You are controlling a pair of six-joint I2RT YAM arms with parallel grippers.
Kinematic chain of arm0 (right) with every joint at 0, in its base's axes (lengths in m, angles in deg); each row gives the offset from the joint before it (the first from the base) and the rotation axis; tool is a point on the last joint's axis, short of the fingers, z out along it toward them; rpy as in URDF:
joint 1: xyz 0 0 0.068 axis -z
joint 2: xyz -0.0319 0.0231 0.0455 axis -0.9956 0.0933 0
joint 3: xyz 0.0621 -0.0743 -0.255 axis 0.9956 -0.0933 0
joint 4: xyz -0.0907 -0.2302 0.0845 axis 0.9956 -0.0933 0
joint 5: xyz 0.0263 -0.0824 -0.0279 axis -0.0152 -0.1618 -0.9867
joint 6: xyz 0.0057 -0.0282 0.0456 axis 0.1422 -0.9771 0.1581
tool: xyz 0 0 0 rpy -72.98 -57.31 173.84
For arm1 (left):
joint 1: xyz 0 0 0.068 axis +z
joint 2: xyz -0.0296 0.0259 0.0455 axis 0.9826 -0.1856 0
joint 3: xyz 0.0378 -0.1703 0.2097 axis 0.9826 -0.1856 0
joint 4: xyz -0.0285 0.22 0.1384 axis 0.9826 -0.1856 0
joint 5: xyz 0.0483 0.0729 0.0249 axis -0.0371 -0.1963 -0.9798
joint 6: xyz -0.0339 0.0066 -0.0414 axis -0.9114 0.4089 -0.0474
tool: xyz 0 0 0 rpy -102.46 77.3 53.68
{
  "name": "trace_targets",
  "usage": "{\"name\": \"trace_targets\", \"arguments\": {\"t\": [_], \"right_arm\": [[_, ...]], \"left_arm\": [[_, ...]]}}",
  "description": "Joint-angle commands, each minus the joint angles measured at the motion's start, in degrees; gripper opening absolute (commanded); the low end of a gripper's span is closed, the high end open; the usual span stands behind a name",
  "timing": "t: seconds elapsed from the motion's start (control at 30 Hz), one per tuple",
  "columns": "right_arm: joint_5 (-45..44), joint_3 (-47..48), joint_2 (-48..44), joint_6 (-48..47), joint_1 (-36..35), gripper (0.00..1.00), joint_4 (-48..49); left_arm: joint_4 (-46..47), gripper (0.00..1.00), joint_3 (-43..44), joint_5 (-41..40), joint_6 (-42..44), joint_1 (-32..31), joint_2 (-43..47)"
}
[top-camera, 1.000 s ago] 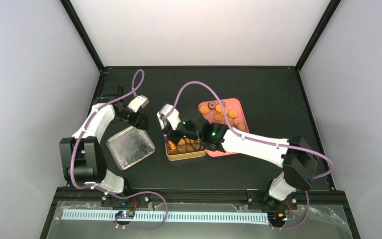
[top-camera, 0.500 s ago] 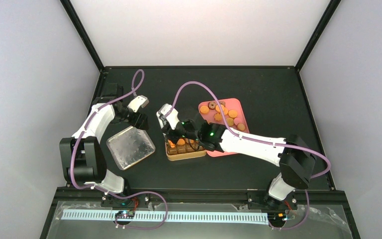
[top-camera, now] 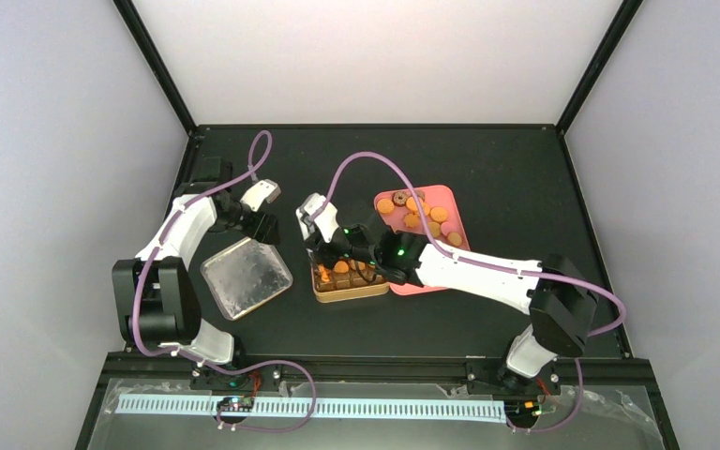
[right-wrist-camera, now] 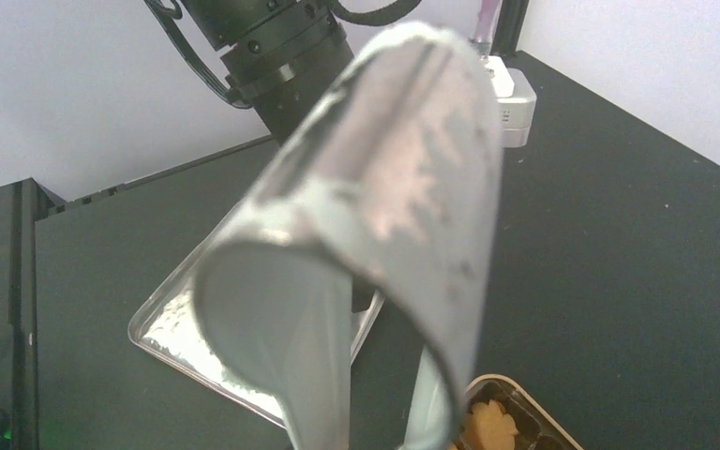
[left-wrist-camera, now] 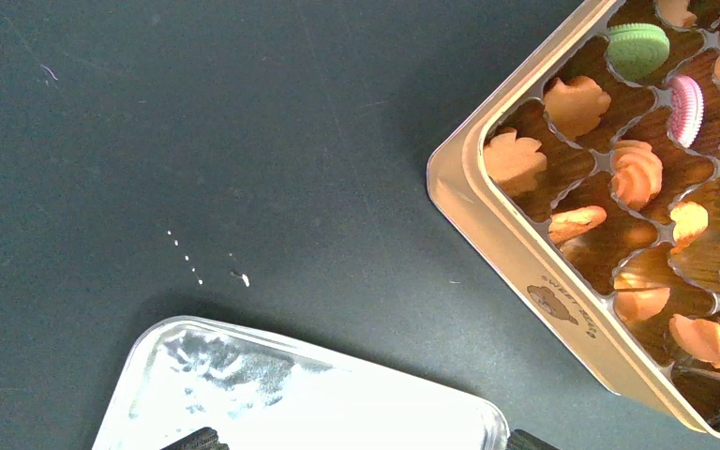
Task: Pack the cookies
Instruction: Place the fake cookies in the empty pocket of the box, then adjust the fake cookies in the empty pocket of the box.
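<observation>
- The right gripper (top-camera: 330,248) grips the tongs (right-wrist-camera: 384,187) above the tin (left-wrist-camera: 525,267), mid-table.
- The left gripper (left-wrist-camera: 361,441) stands wide open, empty, over the silver lid (left-wrist-camera: 337,403), left.
- Some cookies (left-wrist-camera: 637,173) sit in the tin; more lie on the pink tray (top-camera: 441,195), right.

Orange-golden cookies (left-wrist-camera: 637,173), round and flower-shaped, sit in the brown compartments of a golden tin (left-wrist-camera: 516,253), several tilted against the dividers. A green cookie (left-wrist-camera: 639,49) sits tilted near one corner, with a pink cookie (left-wrist-camera: 685,110) on edge beside it. More, a few of them dark brown, lie loose on a pink tray (top-camera: 452,194) just beside the tin.
</observation>
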State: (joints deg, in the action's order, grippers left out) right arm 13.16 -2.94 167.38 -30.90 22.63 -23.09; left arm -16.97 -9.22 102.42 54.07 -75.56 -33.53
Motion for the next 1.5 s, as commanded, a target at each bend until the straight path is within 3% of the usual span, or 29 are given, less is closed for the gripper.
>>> {"name": "trace_targets", "arguments": {"t": [0.0,0.5,0.83,1.47], "right_arm": [[-1.1,-0.4,-3.3,-0.9,-0.2,0.24,2.1],[2.0,-1.2,-4.5,-2.6,-0.2,0.18,-0.5],[0.0,-1.4,-3.1,-2.0,-0.2,0.25,0.4],[6.3,-0.1,1.3,0.3,-0.2,0.29,2.0]], "left_arm": [[-0.5,0.8,1.2,1.5,0.7,0.4,0.7],[-0.4,0.8,1.2,1.5,0.6,0.5,0.6],[-0.3,0.8,1.4,1.7,0.4,0.4,0.7],[-0.8,0.8,2.1,1.0,1.1,0.6,0.8]]}}
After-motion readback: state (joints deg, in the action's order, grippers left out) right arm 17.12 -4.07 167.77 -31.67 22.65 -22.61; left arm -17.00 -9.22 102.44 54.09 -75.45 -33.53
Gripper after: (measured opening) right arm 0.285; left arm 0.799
